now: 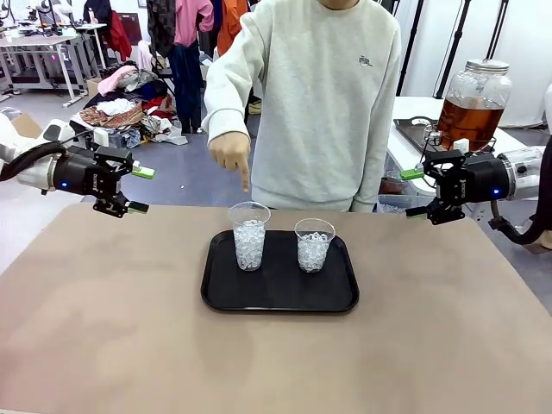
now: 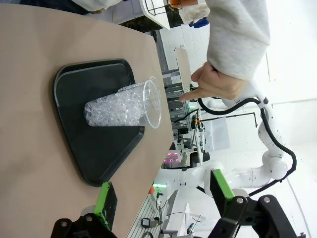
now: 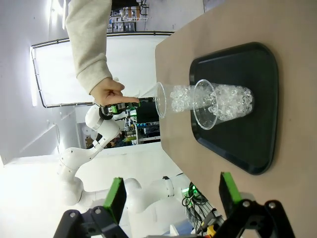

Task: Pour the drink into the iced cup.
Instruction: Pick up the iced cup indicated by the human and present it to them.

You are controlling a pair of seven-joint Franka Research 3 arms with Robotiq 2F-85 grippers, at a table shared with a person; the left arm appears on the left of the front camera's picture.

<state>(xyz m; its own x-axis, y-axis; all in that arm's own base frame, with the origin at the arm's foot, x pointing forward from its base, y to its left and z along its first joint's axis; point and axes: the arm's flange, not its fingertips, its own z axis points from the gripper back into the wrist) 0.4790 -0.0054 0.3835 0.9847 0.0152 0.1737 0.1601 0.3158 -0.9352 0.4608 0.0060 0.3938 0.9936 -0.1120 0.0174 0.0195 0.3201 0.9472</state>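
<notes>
Treat drink (image 1: 470, 121) in far-right glass jar (image 1: 479, 84) as likely heavy, fragile; pinch thin pointed-at iced cup (image 1: 249, 237) mid-wall; note left claw (image 1: 141, 190), right claw (image 1: 412, 192) spread, empty.

Room stock: grey floor (image 1: 172, 172) seen beyond; garments (image 1: 191, 21) hung at rear; clothing (image 1: 116, 108) heaped below; white side table (image 1: 412, 105) placed right.

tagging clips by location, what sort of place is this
Most likely a robotics lab: left gripper and right gripper open at a table with a tray, a dispenser of amber drink on a side table, clothes heaped behind.
</notes>
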